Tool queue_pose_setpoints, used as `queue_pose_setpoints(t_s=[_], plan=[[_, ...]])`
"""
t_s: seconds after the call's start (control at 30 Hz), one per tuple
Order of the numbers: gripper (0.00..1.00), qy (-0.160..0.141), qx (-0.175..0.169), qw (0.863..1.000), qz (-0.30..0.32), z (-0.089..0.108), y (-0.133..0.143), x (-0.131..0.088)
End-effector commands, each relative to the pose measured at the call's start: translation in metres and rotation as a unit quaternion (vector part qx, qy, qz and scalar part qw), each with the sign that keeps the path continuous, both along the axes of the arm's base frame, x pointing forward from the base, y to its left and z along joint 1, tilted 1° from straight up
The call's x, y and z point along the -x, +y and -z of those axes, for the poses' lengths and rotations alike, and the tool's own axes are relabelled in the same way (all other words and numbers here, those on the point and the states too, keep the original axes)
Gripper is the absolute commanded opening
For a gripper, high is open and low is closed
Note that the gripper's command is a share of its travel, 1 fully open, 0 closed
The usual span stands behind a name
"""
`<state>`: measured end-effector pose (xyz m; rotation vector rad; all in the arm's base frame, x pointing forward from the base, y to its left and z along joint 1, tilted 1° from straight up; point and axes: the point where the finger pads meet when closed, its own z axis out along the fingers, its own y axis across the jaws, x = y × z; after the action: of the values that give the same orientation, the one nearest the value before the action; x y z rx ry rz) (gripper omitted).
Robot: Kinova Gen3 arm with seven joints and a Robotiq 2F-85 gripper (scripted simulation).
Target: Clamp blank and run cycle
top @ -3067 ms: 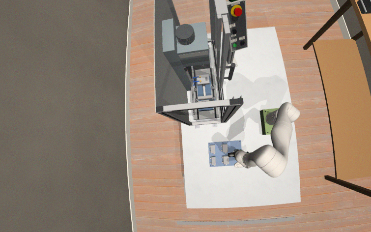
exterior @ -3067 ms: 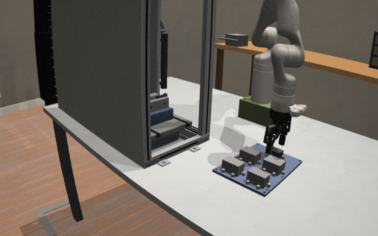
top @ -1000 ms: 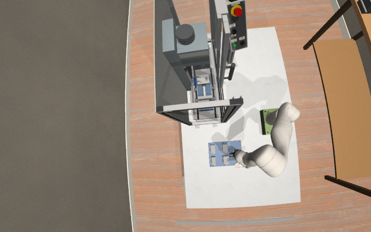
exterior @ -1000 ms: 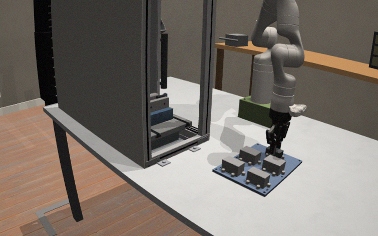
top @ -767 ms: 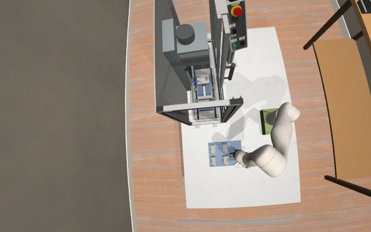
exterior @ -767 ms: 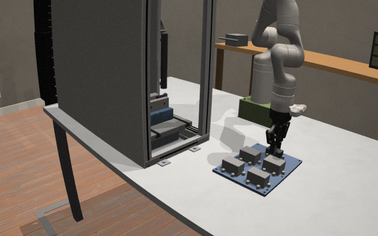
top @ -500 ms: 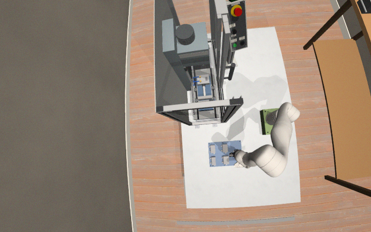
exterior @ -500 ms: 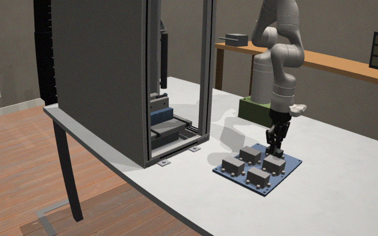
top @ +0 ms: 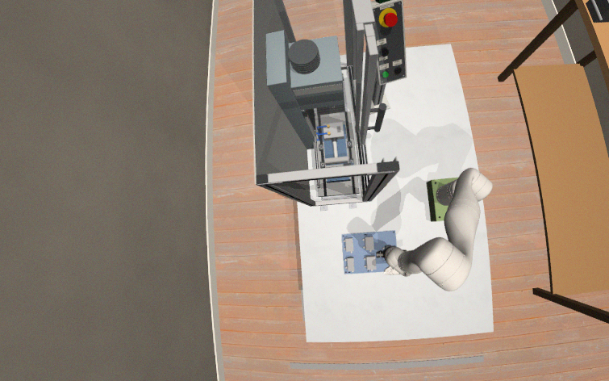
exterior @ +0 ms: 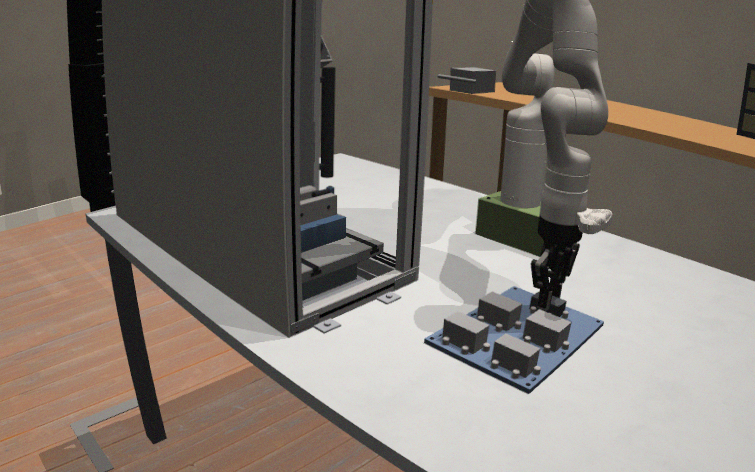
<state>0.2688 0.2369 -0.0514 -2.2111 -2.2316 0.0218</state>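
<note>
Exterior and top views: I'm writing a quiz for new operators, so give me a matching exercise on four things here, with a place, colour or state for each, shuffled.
Things:
1. tool
2. guard's door
3. four blanks
4. mushroom button

Place, colour or state:
A. red, on the control column
B. slid open
C. shut on the setting master
D. upright on the blue plate

Pairs: 1-C, 2-B, 3-D, 4-A.
</note>
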Motion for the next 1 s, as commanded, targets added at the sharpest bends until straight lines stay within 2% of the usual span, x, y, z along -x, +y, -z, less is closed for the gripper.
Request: queue_pose_setpoints(t_s=[0.0,0.07,0.1,0.97], plan=[[0.1,-0.001,-0.001,1.0,0.0,-0.0005,0.0004,-0.0004],[0.1,-0.001,-0.001,1.0,0.0,-0.0005,0.0004,-0.0004],[1.0,-0.001,-0.001,1.0,0.0,-0.0005,0.0004,-0.0004],[1.0,-0.001,-0.001,1.0,0.0,-0.0005,0.0004,-0.0004]])
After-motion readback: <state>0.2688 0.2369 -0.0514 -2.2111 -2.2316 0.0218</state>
